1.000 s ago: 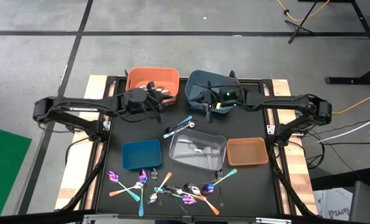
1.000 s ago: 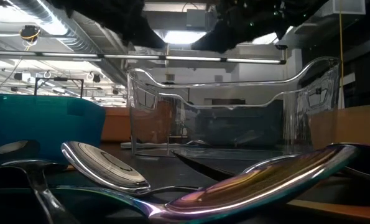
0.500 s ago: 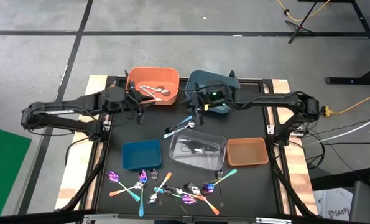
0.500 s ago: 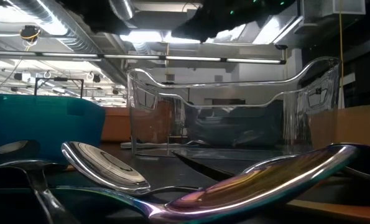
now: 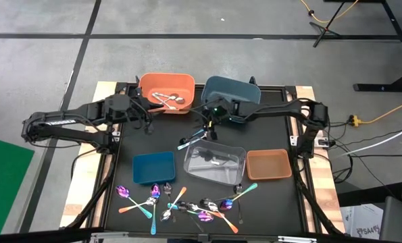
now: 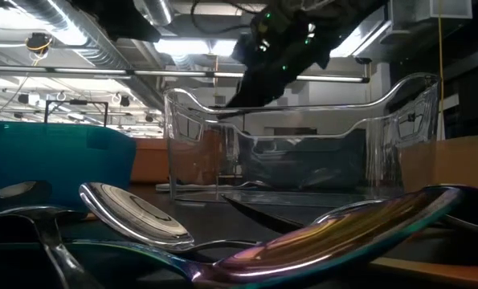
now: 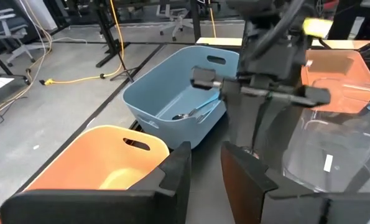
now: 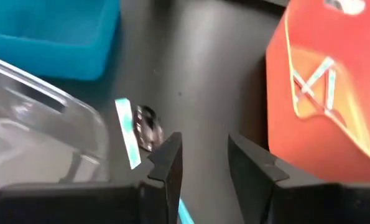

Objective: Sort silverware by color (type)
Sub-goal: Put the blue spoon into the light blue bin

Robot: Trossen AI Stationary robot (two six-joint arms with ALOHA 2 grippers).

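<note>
Two teal-handled spoons (image 5: 194, 136) lie on the black mat between the big bins and the clear bin (image 5: 215, 163). My right gripper (image 5: 208, 124) hangs open just above them; in its wrist view one teal handle (image 8: 129, 133) and a silver bowl (image 8: 149, 128) lie beside its fingers (image 8: 166, 163). My left gripper (image 5: 148, 119) is open and holds nothing, off the orange bin's left corner. Silver pieces (image 5: 165, 100) lie in the orange bin (image 5: 151, 84); the clear bin is empty. Several mixed spoons and forks (image 5: 180, 204) lie along the near edge.
A grey-blue bin (image 5: 236, 88) with a spoon (image 7: 195, 112) inside stands right of the orange bin. A small blue bin (image 5: 153, 167) and a small orange-brown bin (image 5: 268, 164) flank the clear bin. In the low view, spoons (image 6: 134, 213) lie close before the clear bin (image 6: 303, 136).
My left gripper has drawn back from over the orange bin toward the table's left edge, leaving the silver pieces in the bin in plain sight. My right gripper has come from over the grey-blue bin toward the near left, tipping down and sinking toward the teal-handled spoons.
</note>
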